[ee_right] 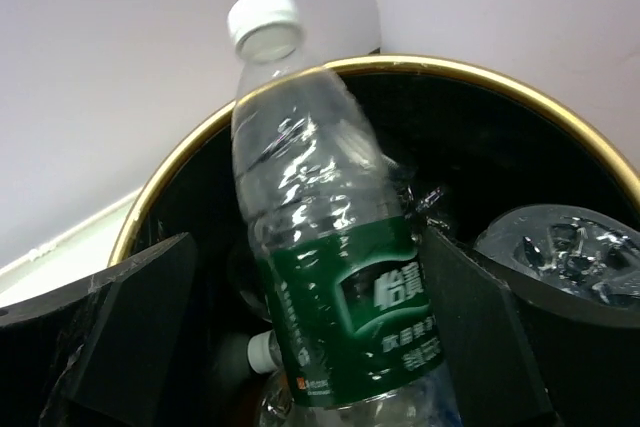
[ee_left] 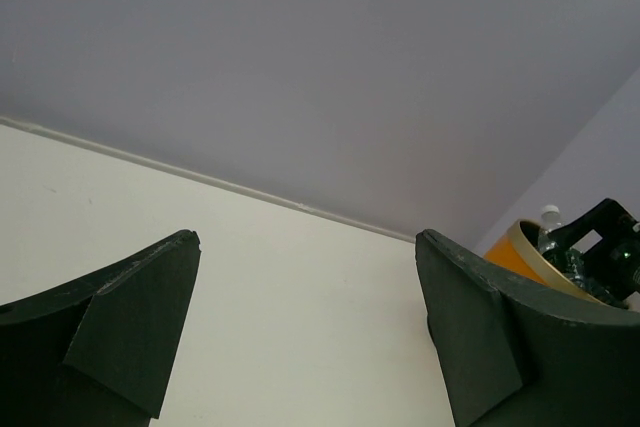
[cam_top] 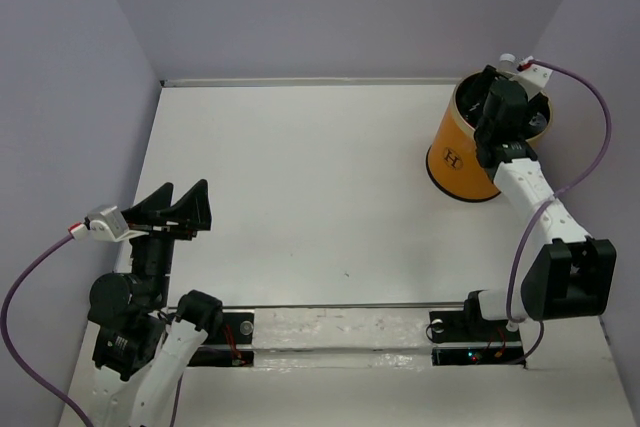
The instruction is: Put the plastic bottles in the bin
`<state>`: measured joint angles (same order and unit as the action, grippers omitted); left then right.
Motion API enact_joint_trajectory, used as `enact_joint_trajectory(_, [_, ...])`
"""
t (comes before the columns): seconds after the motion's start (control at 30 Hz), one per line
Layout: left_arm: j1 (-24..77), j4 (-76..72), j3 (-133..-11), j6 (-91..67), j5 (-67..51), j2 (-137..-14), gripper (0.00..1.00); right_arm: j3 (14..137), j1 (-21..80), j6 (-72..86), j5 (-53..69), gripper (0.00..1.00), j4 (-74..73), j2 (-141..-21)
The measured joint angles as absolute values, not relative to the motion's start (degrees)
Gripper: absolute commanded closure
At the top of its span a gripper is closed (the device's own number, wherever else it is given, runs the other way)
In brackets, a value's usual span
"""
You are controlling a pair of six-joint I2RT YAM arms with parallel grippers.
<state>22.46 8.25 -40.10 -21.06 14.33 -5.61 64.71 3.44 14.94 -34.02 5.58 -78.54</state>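
The orange bin (cam_top: 455, 162) stands at the table's back right, its gold rim (ee_right: 480, 77) and black inside filling the right wrist view. My right gripper (cam_top: 497, 87) hangs over its mouth. A clear plastic bottle (ee_right: 330, 277) with a green label and white cap stands tilted between the spread fingers of my right gripper (ee_right: 308, 239), leaning on the right finger (ee_right: 480, 327) and apart from the left one. More bottles (ee_right: 560, 247) lie inside the bin below it. My left gripper (cam_top: 183, 192) is open at the left with nothing in it.
Grey walls close in the white table (cam_top: 320, 197) at the back and both sides. The left wrist view shows my left gripper (ee_left: 307, 237) over bare table, with the bin (ee_left: 505, 252) far off to the right.
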Motion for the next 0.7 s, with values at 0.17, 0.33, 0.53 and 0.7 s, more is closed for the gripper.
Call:
enact_joint_trajectory(0.17, [22.44,8.25,-40.10,-21.06,14.35,-5.63,0.01,64.71,3.44,14.98,-33.10,0.00,5.39,-75.18])
enact_joint_trajectory(0.33, [22.41,8.25,-40.10,-21.06,14.37,-6.07,0.01,64.77,3.44,15.90,-31.18,0.00,4.51,-69.28])
enact_joint_trajectory(0.53, [22.00,8.16,-40.10,-21.04,14.33,-7.11,0.01,64.12,3.44,21.69,-21.80,0.00,2.74,-58.94])
enact_joint_trajectory(0.7, [21.41,8.05,-40.10,-21.02,13.47,-8.60,0.01,58.15,3.44,28.62,-2.48,0.00,5.02,-49.71])
